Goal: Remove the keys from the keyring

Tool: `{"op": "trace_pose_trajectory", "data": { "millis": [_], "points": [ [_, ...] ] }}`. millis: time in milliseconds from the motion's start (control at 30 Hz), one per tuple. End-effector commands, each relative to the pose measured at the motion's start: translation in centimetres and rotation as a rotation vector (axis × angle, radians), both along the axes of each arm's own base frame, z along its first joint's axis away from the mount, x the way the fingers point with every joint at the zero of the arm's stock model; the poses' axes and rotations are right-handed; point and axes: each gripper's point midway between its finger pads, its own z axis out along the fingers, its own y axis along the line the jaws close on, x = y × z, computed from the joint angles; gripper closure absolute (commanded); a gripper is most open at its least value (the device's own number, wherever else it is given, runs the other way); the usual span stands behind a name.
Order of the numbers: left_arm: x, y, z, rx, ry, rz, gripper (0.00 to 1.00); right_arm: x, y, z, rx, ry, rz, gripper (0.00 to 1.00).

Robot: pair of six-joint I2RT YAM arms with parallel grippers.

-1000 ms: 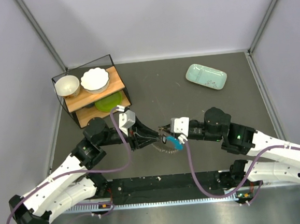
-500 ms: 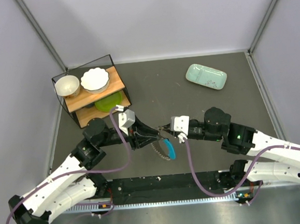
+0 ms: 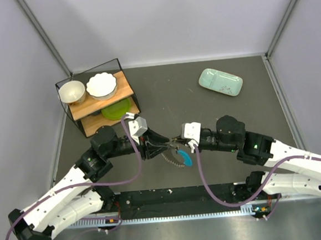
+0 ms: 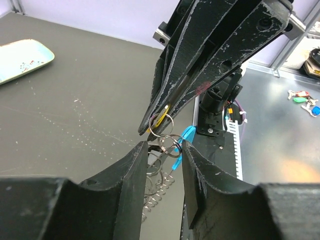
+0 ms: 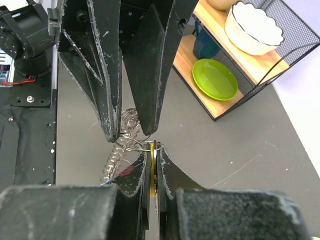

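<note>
Change: blue key (image 3: 184, 158) swung back rightward.
Right gripper (image 5: 151, 152): pinching yellowish key (image 5: 151, 172).
Left gripper (image 4: 165, 149): around keyring (image 4: 155, 181), grip unclear.
Progress: nothing freed yet.

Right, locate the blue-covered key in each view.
Top external: blue-covered key just below picture centre.
Left wrist: near centre, beyond the close fingertips.
Right wrist: cannot make it out.
Shared landmark: the coiled keyring, seen in all three.

No text, label, brand, number or sign can be read on anything in these views, near or far alike.
</note>
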Motion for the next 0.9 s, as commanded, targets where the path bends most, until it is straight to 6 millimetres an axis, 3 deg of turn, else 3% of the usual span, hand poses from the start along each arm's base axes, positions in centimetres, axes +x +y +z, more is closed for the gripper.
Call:
{"op": "trace_pose_trajectory", "data": {
  "millis": [0, 300, 567, 867],
  "points": [
    [0.5, 0.0, 2.0, -0.024, -0.057, 0.024, 0.61, 0.1, 0.3, 4.8, 0.113, 0.000, -0.017, 1.00],
    [0.9, 0.7, 2.1, -0.026, -0.079, 0.079, 0.57, 1.2, 0.9, 3.9, 0.055, 0.071, -0.075, 1.00],
    [1.0, 1.8, 3.8, -0.066, -0.102, 0.138, 0.53, 1.4, 1.2, 3.7, 0.048, 0.084, -0.086, 1.00],
    [0.4, 2.1, 2.9, -0.021, -0.086, 0.119, 0.55, 1.5, 1.3, 3.5, 0.038, 0.098, -0.087, 1.00]
  ]
}}
